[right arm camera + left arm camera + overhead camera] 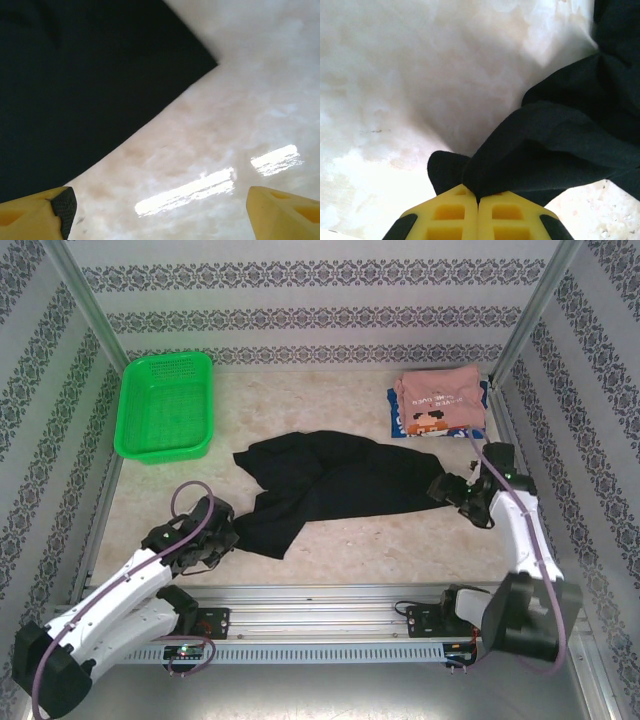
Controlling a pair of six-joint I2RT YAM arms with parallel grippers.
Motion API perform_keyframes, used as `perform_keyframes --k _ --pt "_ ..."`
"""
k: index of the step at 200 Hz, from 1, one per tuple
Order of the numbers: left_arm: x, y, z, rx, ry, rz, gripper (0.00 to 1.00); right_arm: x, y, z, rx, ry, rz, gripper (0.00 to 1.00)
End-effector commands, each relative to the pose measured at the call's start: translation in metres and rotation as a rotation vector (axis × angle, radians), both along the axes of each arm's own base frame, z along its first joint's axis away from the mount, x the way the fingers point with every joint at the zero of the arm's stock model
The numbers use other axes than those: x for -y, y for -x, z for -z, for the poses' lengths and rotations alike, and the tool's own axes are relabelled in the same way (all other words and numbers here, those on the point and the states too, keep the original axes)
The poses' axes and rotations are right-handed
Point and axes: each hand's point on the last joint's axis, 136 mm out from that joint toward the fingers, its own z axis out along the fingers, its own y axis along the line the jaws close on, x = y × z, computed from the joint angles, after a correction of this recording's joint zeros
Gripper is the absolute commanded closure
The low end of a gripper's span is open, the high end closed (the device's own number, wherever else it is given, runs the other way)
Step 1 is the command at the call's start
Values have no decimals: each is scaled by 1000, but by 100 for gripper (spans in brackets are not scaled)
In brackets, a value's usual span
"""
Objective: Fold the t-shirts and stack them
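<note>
- On the top external camera, I saw the pink t-shirt (437,390) lying folded on the blue t-shirt (441,424) at the far right of the table (400,540), so I judged two of the three already stacked. The black t-shirt (330,485) sprawled crumpled across the middle, unfolded and well apart from the green mesh basket (165,448) at the far left. My left gripper (235,535) sat at the shirt's near-left corner and my right gripper (440,488) at its right edge. I could not read either jaw gap from up there.
- The left wrist camera settled one of them. The left gripper (478,200) had its yellow fingers (450,215) pressed together on a bunched tip of the black t-shirt (560,145), and the cloth trailed off to the right over the pale table (395,75).
- The right wrist camera settled the other. The right gripper (160,215) stood wide and held nothing, its fingers (280,205) apart above bare table (225,125). A flat corner of the black t-shirt (75,75) lay just ahead to the left. I judged that what remained was taking that edge, then spreading, folding and stacking the black one.
</note>
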Motion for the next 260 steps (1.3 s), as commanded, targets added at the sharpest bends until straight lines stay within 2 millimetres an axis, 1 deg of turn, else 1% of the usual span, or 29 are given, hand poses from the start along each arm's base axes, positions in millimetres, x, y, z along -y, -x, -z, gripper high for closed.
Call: perform_keyframes --k 1,29,44,55,68,82,96,108,130,147,152,169,181,202,218,223,231,238,251,260 --pt "10 -14 -11 22 39 87 100 23 -1 14 -82 32 49 14" --pt "8 -19 -9 1 40 113 100 19 -10 33 -110 -19 58 26" --pt "8 -20 -10 9 57 108 100 25 -11 45 -138 -3 88 30" --pt "8 -20 -10 11 68 110 100 26 -16 49 -131 -9 99 31" --pt "8 -19 -10 8 76 110 100 28 -23 53 -118 -11 107 33" --pt "7 -18 -11 13 86 105 100 29 -32 56 -107 -20 105 39" --pt "7 -17 -12 18 97 100 100 29 -41 59 -93 -37 102 42" --pt "6 -17 -15 27 98 98 100 32 -48 61 -89 -33 111 46" --pt "4 -15 -17 29 97 95 100 35 -61 63 -82 -45 114 48" --pt "5 -14 -17 27 101 97 100 36 -71 65 -82 -57 107 53" --pt "4 -14 -17 28 103 92 100 37 -72 67 -87 -57 108 54" --pt "4 -14 -19 39 109 87 100 38 -75 74 -103 -62 108 64" --pt "3 -15 -22 46 108 85 100 33 -78 78 -104 -91 102 72" --pt "4 -17 -30 63 116 86 100 29 -75 77 -107 -103 101 78" --pt "5 -19 -34 75 119 85 100 32 -67 76 -132 -91 115 77" --pt "4 -19 -34 75 120 84 100 33 -64 76 -143 -88 116 74" --pt "6 -20 -35 80 125 87 100 35 -59 74 -157 -77 118 65" --pt "6 -20 -35 79 125 86 100 38 -55 71 -167 -58 121 60" --pt "6 -21 -37 83 127 88 100 42 -50 63 -166 -25 123 54" --pt "5 -21 -37 84 125 87 100 43 -47 57 -164 -11 125 52"
